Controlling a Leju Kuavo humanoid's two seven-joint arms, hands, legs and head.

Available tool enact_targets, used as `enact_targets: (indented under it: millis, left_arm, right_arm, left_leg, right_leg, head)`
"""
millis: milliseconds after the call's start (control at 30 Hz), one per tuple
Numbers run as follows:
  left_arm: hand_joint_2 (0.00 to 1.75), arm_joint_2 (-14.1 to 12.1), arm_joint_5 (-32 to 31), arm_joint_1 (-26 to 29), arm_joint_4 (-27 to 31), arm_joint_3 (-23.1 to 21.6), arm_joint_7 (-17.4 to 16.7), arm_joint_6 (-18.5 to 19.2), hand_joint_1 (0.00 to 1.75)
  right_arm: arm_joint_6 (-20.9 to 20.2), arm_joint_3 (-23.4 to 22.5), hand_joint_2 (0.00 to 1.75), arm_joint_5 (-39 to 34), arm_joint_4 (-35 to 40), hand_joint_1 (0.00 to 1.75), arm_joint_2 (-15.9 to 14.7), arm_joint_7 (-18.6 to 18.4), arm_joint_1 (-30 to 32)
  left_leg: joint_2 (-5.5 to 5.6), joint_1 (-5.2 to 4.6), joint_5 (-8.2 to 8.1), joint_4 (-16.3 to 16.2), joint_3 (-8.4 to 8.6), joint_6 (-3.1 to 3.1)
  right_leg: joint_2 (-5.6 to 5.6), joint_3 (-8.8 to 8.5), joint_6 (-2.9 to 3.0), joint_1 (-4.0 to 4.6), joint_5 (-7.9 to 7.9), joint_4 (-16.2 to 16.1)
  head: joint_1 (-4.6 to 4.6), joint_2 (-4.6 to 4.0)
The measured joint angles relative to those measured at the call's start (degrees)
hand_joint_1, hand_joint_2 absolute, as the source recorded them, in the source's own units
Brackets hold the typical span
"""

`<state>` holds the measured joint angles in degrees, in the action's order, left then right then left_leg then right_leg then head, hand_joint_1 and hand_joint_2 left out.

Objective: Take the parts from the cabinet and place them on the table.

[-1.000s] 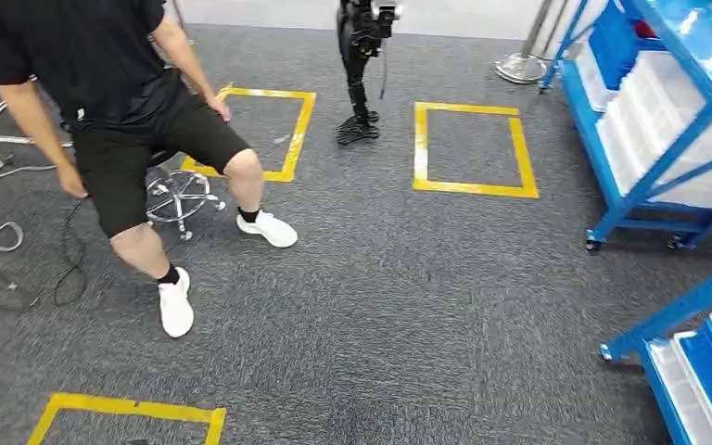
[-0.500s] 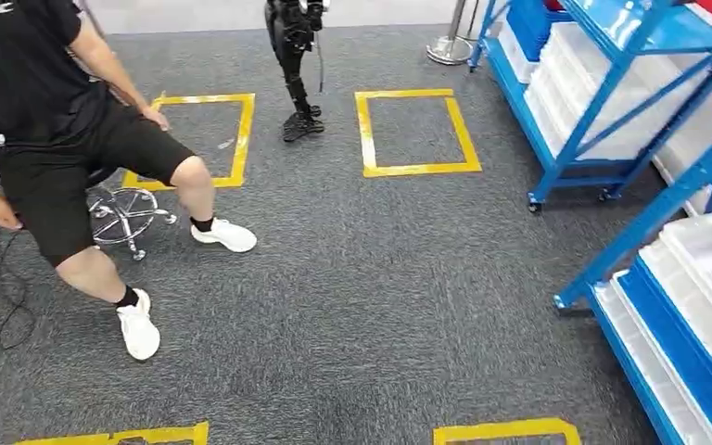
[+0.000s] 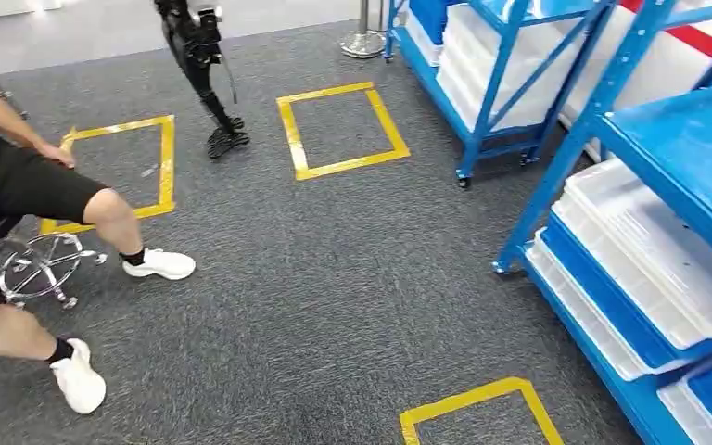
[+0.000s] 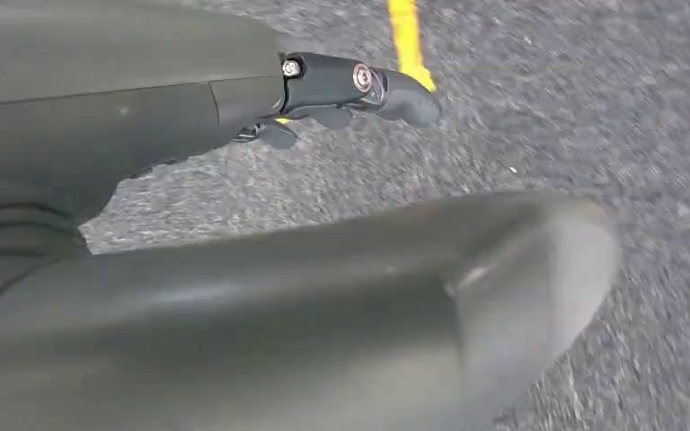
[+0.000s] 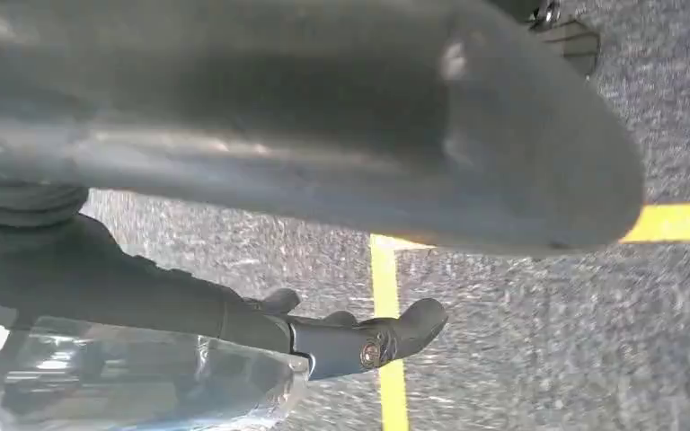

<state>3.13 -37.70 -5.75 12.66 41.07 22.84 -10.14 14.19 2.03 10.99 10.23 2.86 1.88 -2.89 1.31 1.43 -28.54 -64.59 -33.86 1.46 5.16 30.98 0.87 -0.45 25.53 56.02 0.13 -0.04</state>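
Observation:
The near blue rack [image 3: 603,116] stands at the right in the head view, with white trays [image 3: 649,250] on its lower shelves. I can make out no parts in the trays. A second blue rack [image 3: 491,65], also loaded with white trays, stands farther back. My left hand [image 4: 144,126] hangs over the grey carpet; its dark fingers [image 4: 350,85] are stretched out, apart from the thick thumb, and nothing is in it. My right hand [image 5: 260,126] hangs likewise over the carpet, its fingers [image 5: 359,341] extended and holding nothing.
A person [image 3: 19,195] sits on a wheeled stool [image 3: 42,264] at the left, legs spread across the carpet. Another robot's legs [image 3: 209,83] stand at the back. Yellow tape squares [image 3: 338,130] [image 3: 120,171] [image 3: 477,408] mark the floor. A stanchion base [image 3: 362,42] is behind.
The camera has swung to the right: the person and tape squares slid left in the picture, and the blue racks came in larger and nearer on the right.

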Motion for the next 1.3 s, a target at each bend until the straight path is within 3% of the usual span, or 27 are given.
enact_targets:
  millis: [33,67,167,200,233,267,333,400,433,500,533,567,633,700,733,767,800,867,900,967,1033,1067,1100,1200,1233,1267,1300]
  left_arm:
    - [0.00,0.00,0.00,0.00,0.00,0.02,0.02,0.00,0.00]
    - [0.00,-0.13,-0.02,0.01,0.00,0.02,0.02,0.00,0.00]
    - [0.00,-0.15,-0.04,-0.36,0.02,0.02,0.00,-0.15,0.00]
    - [0.00,-0.11,-0.04,-0.43,0.04,0.02,0.00,-0.24,0.00]
    - [0.00,-0.04,-0.04,-0.46,0.04,0.02,0.00,-0.20,0.00]
    - [0.00,0.02,-0.04,-0.38,0.04,0.02,0.04,-0.13,0.00]
    - [0.00,-0.02,-0.04,-0.20,0.02,0.02,0.00,-0.07,0.00]
    - [0.00,-0.02,-0.04,-0.17,0.02,0.04,0.00,0.00,0.00]
    - [0.00,0.02,-0.04,-0.17,0.02,0.04,0.00,0.00,0.00]
    - [0.00,0.15,-0.04,-0.17,0.02,0.02,-0.02,-0.02,0.00]
    - [0.00,0.18,-0.04,-0.21,0.02,0.04,-0.02,-0.04,0.00]
    - [0.00,0.00,-0.02,-0.13,0.07,0.07,-0.02,-0.09,0.00]
    - [0.00,0.02,-0.02,-0.31,0.04,0.11,0.07,-0.15,0.00]
    - [0.00,0.09,-0.02,-0.50,0.04,0.11,0.13,-0.17,0.00]
    - [0.00,0.15,-0.02,-0.53,0.04,0.11,0.13,-0.17,0.00]
    - [0.00,0.15,-0.02,-0.46,0.04,0.13,0.17,-0.24,0.00]
    - [0.00,0.15,-0.02,-0.37,0.02,0.13,0.18,-0.24,0.00]
    - [0.00,0.09,-0.02,-0.08,0.02,0.20,0.18,-0.33,0.00]
    - [0.00,0.09,-0.02,-0.05,0.02,0.22,0.17,-0.33,0.00]
    - [0.00,0.11,-0.02,-0.06,0.02,0.22,0.22,-0.33,0.00]
    - [0.00,0.09,-0.02,-0.06,0.02,0.22,0.31,-0.33,0.00]
    - [0.00,-0.04,0.00,-0.05,0.02,0.26,0.31,-0.35,0.00]
    - [0.00,-0.04,0.06,-0.07,0.00,0.31,0.35,-0.35,0.00]
    - [0.00,-0.07,0.18,-0.33,0.04,0.55,0.85,-0.37,0.00]
    - [0.00,-0.02,0.17,-0.36,0.04,0.61,0.94,-0.37,0.00]
    - [0.00,0.04,0.17,-0.26,0.02,0.61,1.05,-0.35,0.00]
    - [0.00,0.04,0.18,-0.23,0.02,0.66,1.09,-0.33,0.00]
  right_arm:
    - [0.00,0.00,0.00,-0.02,0.00,0.00,0.11,0.00,0.01]
    - [0.02,0.00,0.00,-0.02,0.00,0.00,0.20,0.00,-0.15]
    - [0.02,0.00,0.00,-0.02,0.00,0.00,0.33,0.00,-0.01]
    - [0.04,0.00,0.00,-0.02,0.00,0.00,0.31,0.00,0.14]
    - [0.04,0.00,0.00,-0.02,0.00,0.00,0.18,-0.02,0.20]
    - [0.04,0.00,0.00,0.02,0.00,0.00,0.11,-0.04,0.05]
    - [0.04,0.00,0.00,0.11,0.00,0.00,0.11,-0.04,-0.26]
    - [0.04,0.00,0.00,0.11,0.00,0.00,0.09,-0.04,-0.17]
    - [0.04,0.00,0.00,0.13,0.00,0.00,0.00,-0.04,-0.01]
    - [0.04,-0.02,0.00,0.20,0.00,0.00,-0.17,-0.04,0.08]
    - [0.04,-0.02,0.00,0.24,0.02,0.00,-0.22,-0.04,-0.05]
    - [0.04,0.00,0.00,0.29,0.02,0.00,0.00,-0.04,-0.40]
    - [0.04,0.00,0.00,0.31,0.02,0.00,-0.06,0.04,-0.35]
    - [0.04,-0.02,0.00,0.31,0.00,0.00,-0.13,0.02,-0.27]
    - [0.04,-0.02,0.00,0.33,0.02,0.00,-0.17,0.02,-0.29]
    - [0.04,-0.02,0.00,0.33,0.00,0.00,-0.13,0.02,-0.23]
    - [0.04,-0.02,0.00,0.37,0.00,0.00,-0.11,0.02,-0.26]
    - [0.04,-0.02,0.00,0.48,0.00,0.00,-0.02,0.02,-0.28]
    - [0.04,-0.02,0.00,0.48,0.00,0.00,-0.02,0.02,-0.22]
    - [0.04,-0.02,0.00,0.48,0.00,0.00,-0.09,0.02,-0.02]
    - [0.04,-0.02,0.00,0.53,0.00,0.00,-0.06,0.09,-0.04]
    - [0.04,-0.02,0.00,0.77,0.00,0.00,0.09,0.37,-0.01]
    - [0.20,0.00,0.00,0.98,0.00,0.00,0.09,0.72,-0.11]
    - [0.77,0.35,0.00,1.97,0.00,0.00,0.20,0.90,0.22]
    - [0.94,0.44,0.00,2.14,0.00,0.00,0.13,0.90,0.22]
    - [1.05,0.46,0.00,2.21,0.02,0.00,0.00,0.92,0.12]
    - [1.13,0.55,0.00,2.23,0.02,0.00,0.02,0.94,-0.01]
  left_leg:
    - [2.72,-0.11,2.03,4.31,1.97,0.55]
    - [4.30,-0.15,1.66,5.73,2.49,0.95]
    - [2.56,-0.78,1.68,6.29,2.50,1.33]
    - [1.46,-0.50,2.53,8.01,3.13,1.62]
    - [0.79,-0.39,3.25,9.03,3.62,1.46]
    - [0.21,-0.43,3.46,9.59,3.76,1.94]
    - [-1.86,-0.61,3.60,9.66,3.41,2.19]
    - [-3.57,-0.68,3.64,9.63,3.15,2.11]
    - [-4.40,-0.67,3.65,9.63,3.13,1.94]
    - [-5.78,-0.46,3.52,9.42,3.13,1.30]
    - [-6.43,-0.62,3.28,8.93,3.25,0.83]
    - [-7.09,-1.04,2.71,8.48,2.99,0.15]
    - [-8.30,-1.10,2.40,8.38,3.61,-0.53]
    - [-9.72,-0.59,2.20,8.43,4.10,-1.24]
    - [-8.69,0.02,1.67,7.78,3.94,-1.73]
    - [-5.02,0.23,-0.73,5.18,3.04,-1.89]
    - [-3.13,0.30,-3.31,1.43,1.54,-1.92]
    - [-1.39,0.26,-7.89,-8.45,-2.95,-1.98]
    - [-1.27,0.26,-8.04,-10.68,-4.13,-1.86]
    - [-1.22,0.26,-4.78,-7.24,-2.84,-1.33]
    - [0.86,0.25,1.06,3.30,2.06,-0.51]
    - [3.76,0.21,1.33,6.14,3.35,0.06]
    - [3.47,-0.02,1.37,6.68,3.18,0.14]
    - [2.21,-0.57,1.79,7.07,3.11,0.88]
    - [1.58,0.15,2.85,8.64,3.58,1.23]
    - [1.54,-0.74,2.62,8.80,3.42,0.58]
    - [1.73,-0.79,2.43,8.39,3.16,-0.95]
  right_leg:
    - [0.62,0.05,-0.04,-0.16,-0.02,-0.06]
    - [1.21,0.25,-0.22,0.53,-0.10,0.20]
    - [3.05,1.11,-1.35,-0.34,-0.80,-0.28]
    - [3.32,1.77,-1.75,0.38,-1.02,-0.60]
    - [-0.11,2.07,-1.49,0.22,-0.50,0.71]
    - [-2.66,3.45,-1.19,0.36,0.93,3.15]
    - [-4.24,8.52,-0.88,-0.20,5.05,12.61]
    - [-4.52,11.03,-1.77,-0.83,6.46,18.02]
    - [-4.73,9.93,-2.56,-1.12,5.59,16.30]
    - [-6.15,4.18,-4.11,-1.65,2.25,6.46]
    - [-9.04,0.80,-4.51,-1.81,0.97,0.96]
    - [-11.48,-0.29,-4.02,-1.32,1.01,-0.53]
    - [-9.56,0.08,-2.92,-1.15,0.73,-0.43]
    - [-8.03,0.61,-2.06,-0.96,0.68,-0.39]
    - [-7.27,-0.03,-1.45,-2.15,0.38,-0.58]
    - [-6.60,0.03,-1.04,-1.83,0.17,-0.54]
    - [-6.02,0.15,-0.48,-1.66,-0.06,-0.51]
    - [-4.22,0.38,-0.24,-1.05,-0.18,-0.43]
    - [-3.32,0.39,-0.22,-0.81,-0.19,-0.38]
    - [-1.76,0.29,-0.22,-0.60,-0.19,-0.22]
    - [-0.18,0.10,-0.25,-0.47,-0.19,-0.07]
    - [0.34,0.22,-0.34,-0.61,-0.22,-0.07]
    - [0.92,0.56,-0.66,0.11,-0.38,0.08]
    - [1.88,1.14,-1.70,-0.52,-1.00,-0.51]
    - [0.80,1.69,-1.78,-0.13,-0.84,0.05]
    - [-1.85,1.80,-1.67,-0.12,-0.28,0.60]
    - [-2.14,1.23,-1.69,0.04,-1.32,-1.44]
  head:
    - [0.00,0.00]
    - [0.04,0.00]
    - [-0.22,0.02]
    - [-0.04,0.00]
    - [0.02,0.02]
    - [0.43,0.00]
    - [0.63,0.00]
    - [0.61,0.02]
    - [0.64,0.00]
    - [0.63,0.00]
    - [0.68,0.00]
    - [1.03,0.02]
    - [0.24,0.00]
    - [0.31,0.00]
    - [0.24,0.00]
    - [-0.03,0.00]
    - [-0.11,0.00]
    - [-0.15,0.00]
    - [-0.15,0.00]
    - [-0.13,0.02]
    - [-0.15,0.00]
    - [-0.11,0.00]
    - [-0.06,0.00]
    - [-0.26,0.00]
    - [-0.07,0.00]
    - [0.04,0.00]
    - [0.75,0.02]
